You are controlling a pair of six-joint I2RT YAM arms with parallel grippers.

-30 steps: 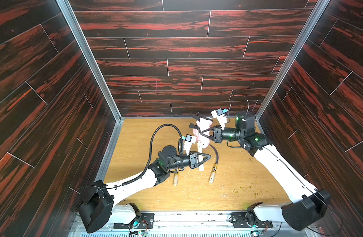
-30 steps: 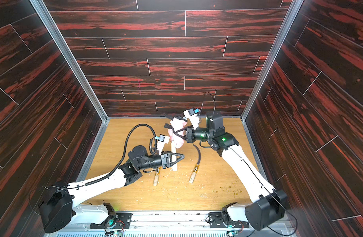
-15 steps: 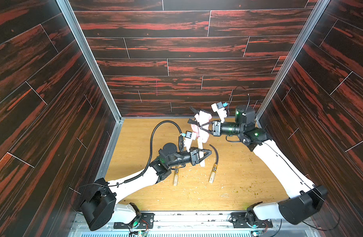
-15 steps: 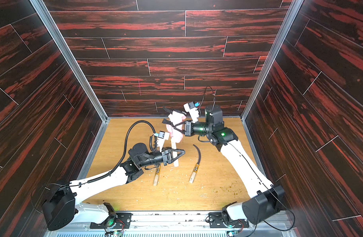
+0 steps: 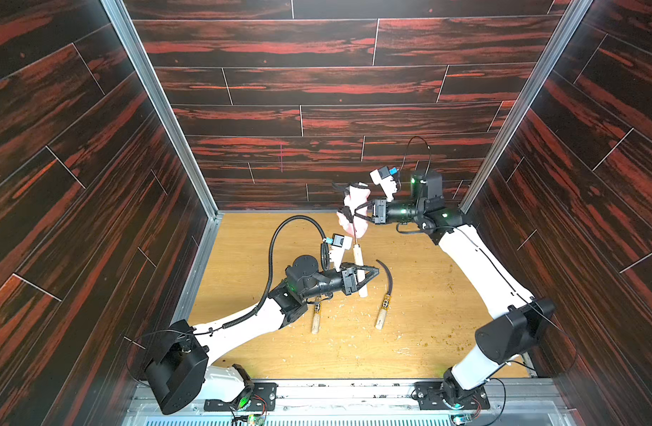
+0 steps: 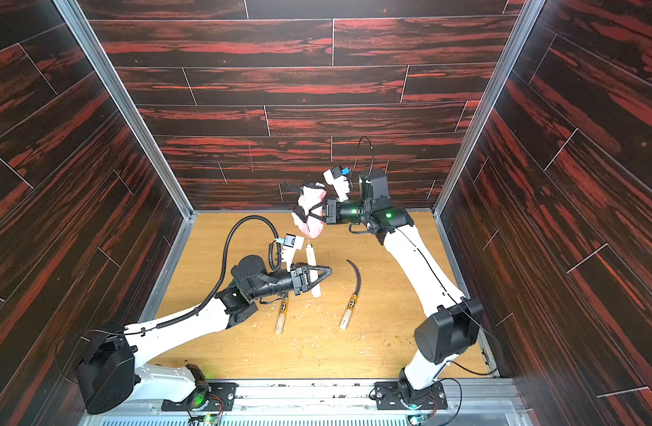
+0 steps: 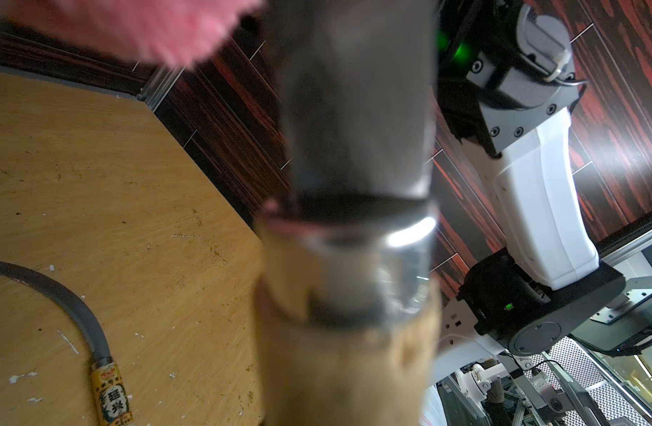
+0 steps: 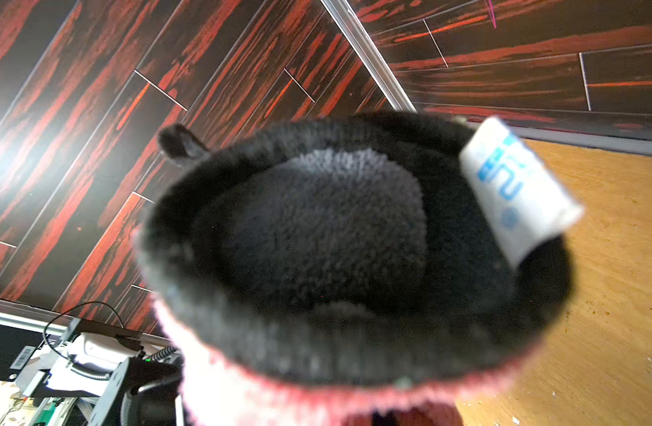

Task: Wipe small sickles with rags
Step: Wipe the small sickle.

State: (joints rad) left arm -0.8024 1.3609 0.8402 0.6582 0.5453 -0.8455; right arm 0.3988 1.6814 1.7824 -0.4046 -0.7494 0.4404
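My left gripper (image 5: 368,274) (image 6: 322,274) is shut on the pale handle of a small sickle (image 5: 358,263) (image 6: 311,263), holding it nearly upright above the floor. The blade is partly hidden inside the pink rag (image 5: 354,215) (image 6: 309,215), on which my right gripper (image 5: 356,217) (image 6: 309,218) is shut near the back wall. The left wrist view shows the blurred handle and metal ferrule (image 7: 346,295) close up, with the rag (image 7: 132,26) beyond. The rag's dark side (image 8: 335,239) and white tag (image 8: 516,191) fill the right wrist view.
Another sickle (image 5: 386,291) (image 6: 355,291) (image 7: 77,313) lies on the wooden floor (image 5: 428,332) right of my left gripper. A third one's handle (image 5: 316,319) (image 6: 281,317) sticks out from under my left arm. Crumbs and chips dot the floor. Dark walls close three sides.
My right gripper has drawn the rag up along the blade, toward the back wall and away from the handle. My left gripper has lifted the sickle slightly.
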